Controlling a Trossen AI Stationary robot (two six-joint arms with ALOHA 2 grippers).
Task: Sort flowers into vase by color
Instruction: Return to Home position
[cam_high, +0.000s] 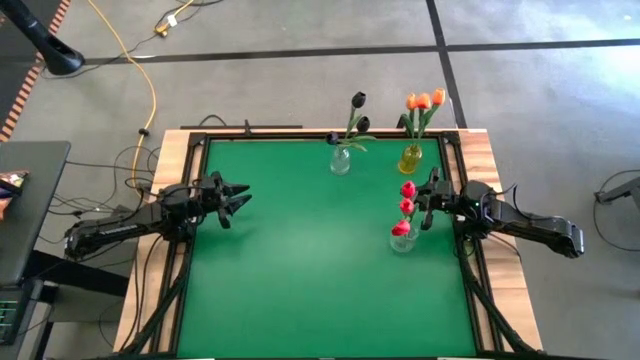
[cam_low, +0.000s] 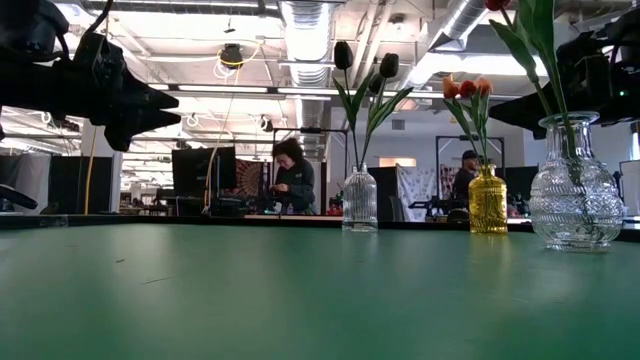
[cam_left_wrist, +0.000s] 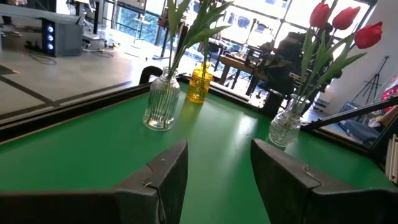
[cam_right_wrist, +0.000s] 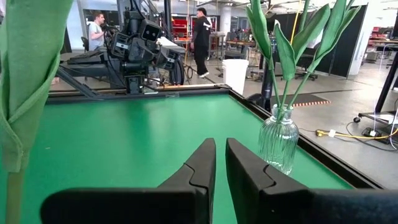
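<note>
Sorting looks done: no loose stems on the green worktop (cam_high: 300, 280). Red tulips (cam_high: 406, 205) stand in the round clear vase (cam_high: 403, 240) near the right edge. Orange tulips (cam_high: 425, 100) are in the yellow vase (cam_high: 411, 160) at the far edge. Near-black tulips (cam_high: 358, 100) (two heads plain, maybe a third) are in the ribbed clear vase (cam_high: 340, 162) just beside it.

Left arm (cam_high: 140, 222) sits at the left edge, well apart from all vases, left jaws apart & empty. Right arm (cam_high: 520, 222) is at the right edge. The right jaws are drawn nearly together w/ only a sliver between, holding nothing, close by the red stems.

If a stem needs re-seating: prob. v. light, thin bendy stems, soft heads & leaves. Best pinch mid-stem, below the head, w/ light force. The glass vases look tippy & breakable, esp. the one next to the right arm, so any pull-away should clear the leaves.
</note>
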